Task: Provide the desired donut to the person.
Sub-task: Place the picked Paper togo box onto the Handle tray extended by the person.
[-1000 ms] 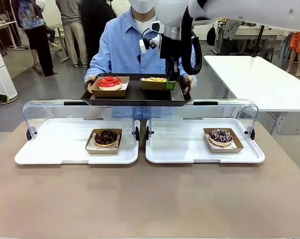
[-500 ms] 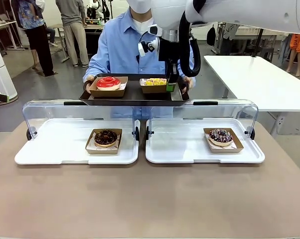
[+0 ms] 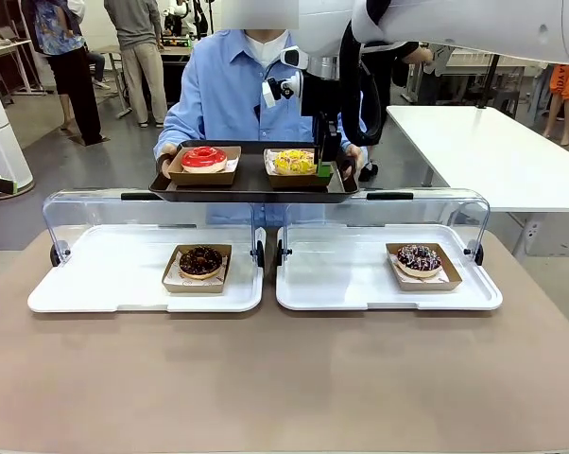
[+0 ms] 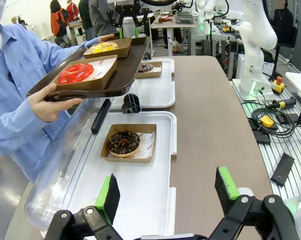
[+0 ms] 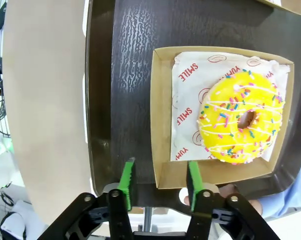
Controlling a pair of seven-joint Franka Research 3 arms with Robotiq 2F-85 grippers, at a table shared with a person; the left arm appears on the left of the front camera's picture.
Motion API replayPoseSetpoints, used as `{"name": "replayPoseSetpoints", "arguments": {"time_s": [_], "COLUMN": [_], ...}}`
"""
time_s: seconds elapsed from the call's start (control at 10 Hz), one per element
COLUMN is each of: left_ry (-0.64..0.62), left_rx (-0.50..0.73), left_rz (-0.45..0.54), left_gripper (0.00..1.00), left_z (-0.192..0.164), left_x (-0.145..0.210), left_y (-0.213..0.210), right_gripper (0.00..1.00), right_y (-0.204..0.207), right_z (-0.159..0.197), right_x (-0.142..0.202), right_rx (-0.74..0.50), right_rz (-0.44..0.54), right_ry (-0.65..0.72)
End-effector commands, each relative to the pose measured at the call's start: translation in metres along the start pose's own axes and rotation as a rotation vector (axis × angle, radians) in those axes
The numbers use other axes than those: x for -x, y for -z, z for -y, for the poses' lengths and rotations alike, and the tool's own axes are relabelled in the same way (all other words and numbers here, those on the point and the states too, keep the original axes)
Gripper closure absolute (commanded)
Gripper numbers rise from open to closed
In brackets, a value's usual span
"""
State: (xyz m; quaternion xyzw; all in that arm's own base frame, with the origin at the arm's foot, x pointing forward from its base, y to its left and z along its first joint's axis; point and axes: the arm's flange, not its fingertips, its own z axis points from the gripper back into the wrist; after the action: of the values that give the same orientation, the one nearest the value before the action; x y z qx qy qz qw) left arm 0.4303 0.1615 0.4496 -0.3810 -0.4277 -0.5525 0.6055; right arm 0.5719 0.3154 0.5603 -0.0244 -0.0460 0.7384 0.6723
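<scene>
The right gripper (image 5: 157,180) is letting go: its fingers now sit apart astride the yellow donut's box (image 5: 160,120) wall at six o'clock on the person's tray (image 3: 251,182), so delivery looks done. Left gripper (image 4: 165,192) is hanging open

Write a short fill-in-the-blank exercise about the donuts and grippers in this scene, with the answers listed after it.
1. The person holds a dark tray carrying a red donut and a ____ donut with sprinkles.
2. The right gripper has its jaws ____, beside the yellow donut's box.
3. The left gripper holds ____.
4. Each white tray on the table has ____ chocolate donut.

Answers: yellow; open; nothing; one
</scene>
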Motion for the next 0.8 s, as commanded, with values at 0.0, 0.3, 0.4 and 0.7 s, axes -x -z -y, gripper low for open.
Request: {"name": "replayPoseSetpoints", "arguments": {"time_s": [0.0, 0.3, 0.4, 0.7], "left_ry": [-0.002, -0.002, -0.002, -0.002], "left_rx": [-0.013, -0.013, -0.013, -0.013], "left_rz": [-0.003, -0.003, -0.003, -0.003], "left_gripper": [0.00, 0.00, 0.00, 0.00], "left_z": [0.0027, 0.0027, 0.0027, 0.0027], "left_x": [-0.0004, -0.0004, -0.0004, -0.0004], "left_y": [0.0003, 0.0003, 0.0003, 0.0003], "right_gripper": [0.25, 0.00, 0.00, 0.00], "right_y": [-0.0055, -0.0051, -0.0051, -0.0104], "right_z": [0.0048, 0.0038, 0.0039, -0.0037], "right_x": [-0.0015, 0.0010, 0.0019, 0.0070], "right_rx": [0.004, 0.001, 0.001, -0.001], "right_rz": [-0.018, -0.013, -0.012, -0.006], "right_ry": [0.000, -0.001, 0.000, 0.000]}}
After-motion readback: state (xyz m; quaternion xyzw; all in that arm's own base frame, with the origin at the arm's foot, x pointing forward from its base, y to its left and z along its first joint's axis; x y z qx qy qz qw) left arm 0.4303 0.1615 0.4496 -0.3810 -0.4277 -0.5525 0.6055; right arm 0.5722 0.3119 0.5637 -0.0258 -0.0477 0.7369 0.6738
